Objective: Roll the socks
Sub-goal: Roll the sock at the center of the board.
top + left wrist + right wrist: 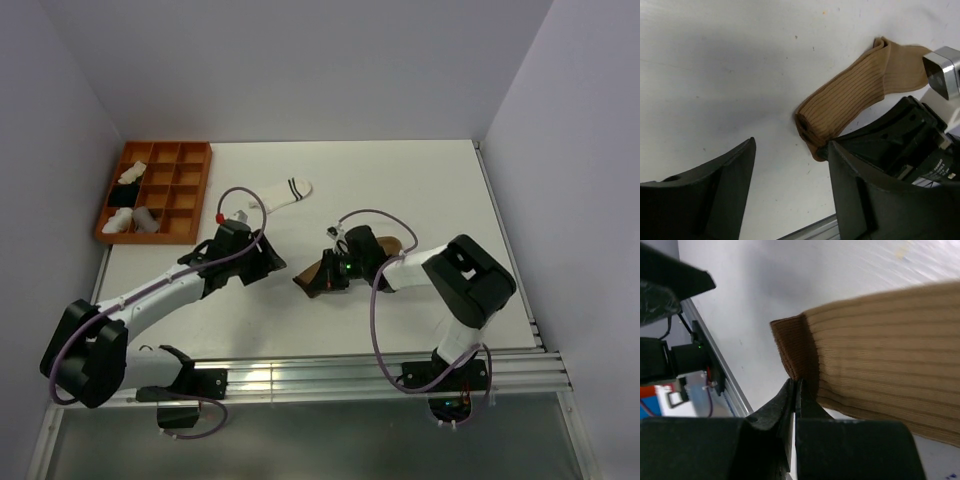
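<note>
Right claw (796, 390) pinched shut on tan-brown sock (880, 365), at cuff edge, on white bench (400, 180). Left claw (790, 190) open w/ nothing held, hovered nearby.

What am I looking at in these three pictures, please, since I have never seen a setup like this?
Two robot arms are bolted at the near edge of a white table. The wide picture comes from a fixed camera above and behind them; the other two come from cameras on each wrist.

On the table lie a tan-brown sock and a white striped sock, with an orange divided tray holding small sock bundles at the far left.

The right tool is shut, pinching the tan sock's cuff edge. The left tool stands open, holding nothing, with its dark fingers near the sock's end.
</note>
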Available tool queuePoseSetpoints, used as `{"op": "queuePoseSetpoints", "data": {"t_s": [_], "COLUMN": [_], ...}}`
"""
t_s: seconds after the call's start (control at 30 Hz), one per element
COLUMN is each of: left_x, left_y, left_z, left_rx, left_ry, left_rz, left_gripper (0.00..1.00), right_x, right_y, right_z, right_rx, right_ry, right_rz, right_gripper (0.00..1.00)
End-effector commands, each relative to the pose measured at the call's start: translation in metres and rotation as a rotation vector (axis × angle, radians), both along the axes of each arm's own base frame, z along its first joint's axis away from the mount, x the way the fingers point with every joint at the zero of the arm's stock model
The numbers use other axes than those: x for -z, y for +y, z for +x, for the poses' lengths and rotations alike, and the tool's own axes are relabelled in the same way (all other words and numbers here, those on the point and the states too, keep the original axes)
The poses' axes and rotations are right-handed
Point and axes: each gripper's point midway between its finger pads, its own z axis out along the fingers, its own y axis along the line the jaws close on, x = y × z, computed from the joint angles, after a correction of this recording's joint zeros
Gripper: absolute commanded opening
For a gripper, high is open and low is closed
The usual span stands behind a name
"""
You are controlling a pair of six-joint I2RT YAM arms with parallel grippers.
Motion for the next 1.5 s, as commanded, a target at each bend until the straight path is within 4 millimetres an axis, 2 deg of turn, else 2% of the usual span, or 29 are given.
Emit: {"op": "queuePoseSetpoints", "data": {"t_s": [0.0,0.17,0.33,0.67,0.77,1.47], "left_x": [0.002,0.019,0.027,0.049,0.056,0.059], "left_y": [-0.012,-0.014,-0.017,-0.037,-0.042,-0.063], "left_z": [0.003,-0.003,-0.009,-0.02,-0.02,-0.004], "left_rx": [-0.008,0.0,0.032,0.129,0.143,0.146], "left_ry": [-0.015,0.026,0.041,0.097,0.111,0.079], "left_rz": [-0.023,0.009,0.014,0.046,0.047,-0.031], "left_gripper": [0.63,0.59,0.55,0.44,0.44,0.44], "right_x": [0.002,0.021,0.038,0.041,0.043,0.05], "right_y": [0.0,-0.011,-0.021,-0.023,-0.023,-0.023], "right_z": [0.001,0.001,-0.002,0.001,-0.001,-0.002], "right_rx": [0.029,0.085,0.127,0.129,0.124,0.115], "right_ry": [0.107,0.217,0.31,0.329,0.336,0.362], "right_rz": [0.087,0.083,0.098,0.085,0.083,0.065], "right_gripper": [0.0,0.0,0.0,0.0,0.0,0.0]}}
